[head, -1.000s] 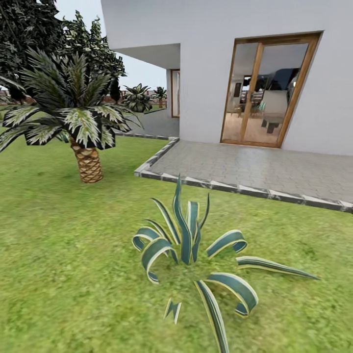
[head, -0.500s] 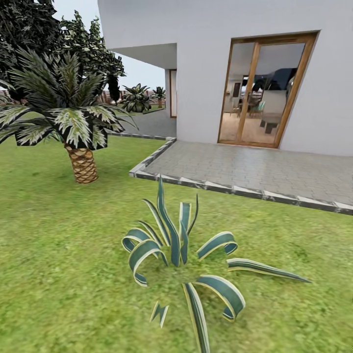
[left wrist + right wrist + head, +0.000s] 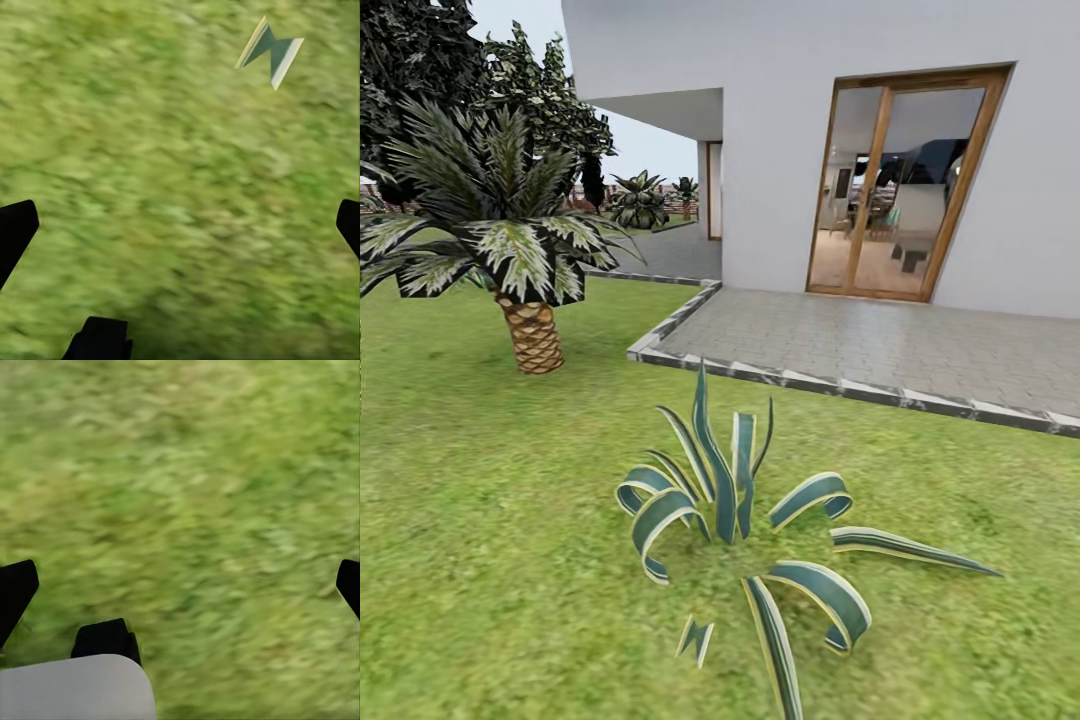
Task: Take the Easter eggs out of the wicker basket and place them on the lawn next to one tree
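Note:
The lawn [image 3: 490, 500] of short mottled green grass spreads across the head view. The Easter eggs and the wicker basket are out of view. My left gripper [image 3: 180, 225] hangs open over bare grass [image 3: 150, 150], its dark fingertips [image 3: 15, 229] far apart at the picture's sides. My right gripper [image 3: 180, 585] is open too, above grass [image 3: 195, 472], with nothing between its fingertips [image 3: 15, 585].
A spiky striped agave plant [image 3: 735, 500] grows just ahead; one leaf tip [image 3: 271, 49] shows in the left wrist view. A short scaly-trunked palm [image 3: 532, 330] stands left. A grey paved patio [image 3: 880, 345] with a stone kerb [image 3: 810, 382] and a glass door [image 3: 895, 185] lie ahead right.
The whole head view slid slightly left and then partly back right, so the camera moved. Nothing in the garden itself has shifted.

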Tool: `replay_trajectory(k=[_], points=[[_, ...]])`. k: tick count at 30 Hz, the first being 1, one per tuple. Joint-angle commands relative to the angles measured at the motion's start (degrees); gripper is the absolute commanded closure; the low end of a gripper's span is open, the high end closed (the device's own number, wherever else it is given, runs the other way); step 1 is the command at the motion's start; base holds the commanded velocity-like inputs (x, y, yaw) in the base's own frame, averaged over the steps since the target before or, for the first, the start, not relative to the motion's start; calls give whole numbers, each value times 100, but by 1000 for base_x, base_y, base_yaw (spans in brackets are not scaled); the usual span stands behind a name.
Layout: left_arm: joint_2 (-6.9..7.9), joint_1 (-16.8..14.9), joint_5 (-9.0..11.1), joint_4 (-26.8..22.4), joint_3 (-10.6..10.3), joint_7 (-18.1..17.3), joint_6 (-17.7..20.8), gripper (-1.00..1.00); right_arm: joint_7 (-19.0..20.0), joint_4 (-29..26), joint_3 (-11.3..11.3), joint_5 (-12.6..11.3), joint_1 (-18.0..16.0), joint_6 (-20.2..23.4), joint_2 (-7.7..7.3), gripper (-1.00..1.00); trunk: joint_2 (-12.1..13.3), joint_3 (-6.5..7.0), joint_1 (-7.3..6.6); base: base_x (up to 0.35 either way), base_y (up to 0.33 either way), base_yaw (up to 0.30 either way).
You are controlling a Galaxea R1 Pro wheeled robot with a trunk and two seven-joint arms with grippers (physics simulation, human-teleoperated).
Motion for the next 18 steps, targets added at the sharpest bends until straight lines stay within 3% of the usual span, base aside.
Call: replay_trajectory(k=[1, 12, 18], points=[[-1, -4, 47, 4, 2, -1, -17, -100, 2, 4, -15, 2, -3, -20, 1, -100, -2, -5, -1, 0, 271, 0], [1, -3, 47, 1, 2, -1, -17, -100, -9, 4, -15, 2, -3, -7, 1, -100, -2, -5, -1, 0, 273, 0], [0, -4, 46, -1, 2, -1, -17, -100, -6, 1, -15, 2, -3, -11, 1, -100, -2, -5, -1, 0, 55, 0]])
